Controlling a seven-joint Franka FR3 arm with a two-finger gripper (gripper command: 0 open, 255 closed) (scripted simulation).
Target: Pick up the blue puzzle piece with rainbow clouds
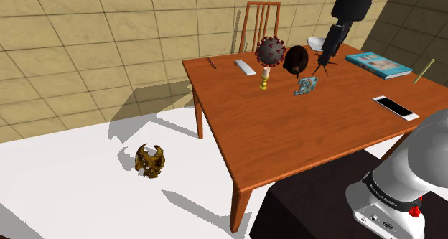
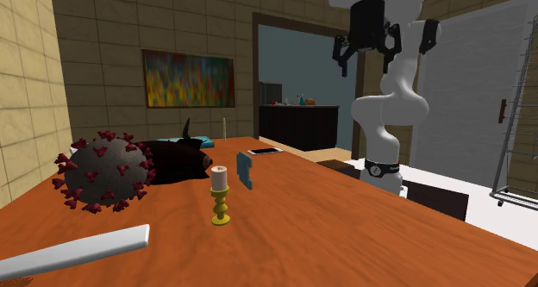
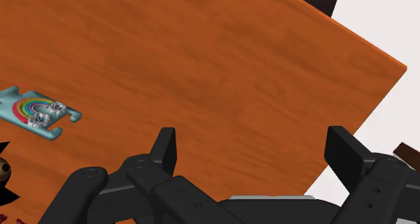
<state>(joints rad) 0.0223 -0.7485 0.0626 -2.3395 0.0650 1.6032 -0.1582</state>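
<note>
Blue puzzle piece [image 3: 37,112] slightly cut off.

We're seeing the puzzle piece [image 1: 306,86] lying on the table [image 1: 287,141], just to the shoulder view's right of the candlestick [image 1: 266,78]. The spiked ball [image 1: 271,51] is sitting behind the candlestick, the book [image 1: 378,64] is lying farther right, the phone [image 1: 395,107] is resting nearer the stand [image 1: 309,209], and the chair [image 1: 260,21] is standing behind the table.
</note>
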